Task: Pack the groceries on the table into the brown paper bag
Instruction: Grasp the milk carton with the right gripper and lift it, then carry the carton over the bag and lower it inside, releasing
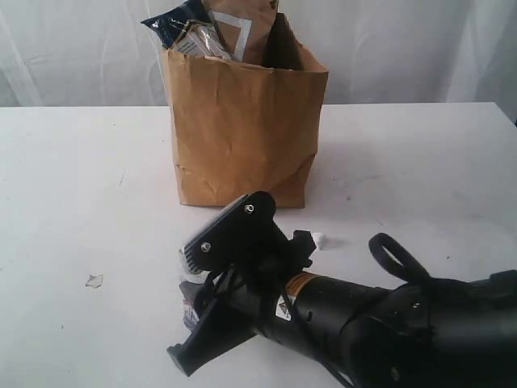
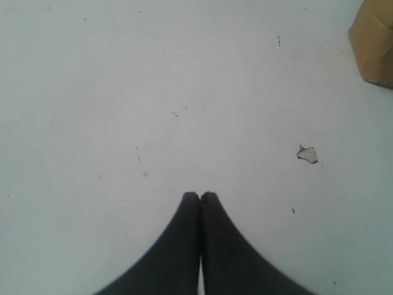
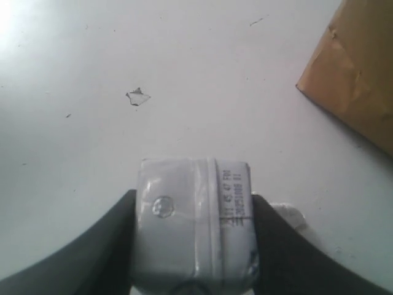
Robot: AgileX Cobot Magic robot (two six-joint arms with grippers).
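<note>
You have a tall, creased brown kraft paper bag (image 1: 242, 129), plain tan, on a flat white tabletop (image 1: 73, 178) flecked with small dark marks and one pale grey scrap (image 1: 94, 280). At its top show a long dark blue packet (image 1: 170, 23) and a brown pouch (image 1: 246, 24) with a white square outline. The small boxy carton (image 3: 193, 215) is silvery white with dark printed code, and the right gripper (image 3: 193, 196) is matte black.

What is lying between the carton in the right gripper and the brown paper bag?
A small white scrap: the right wrist view shows it on the table between the small white-blue carton and the brown paper bag.
</note>
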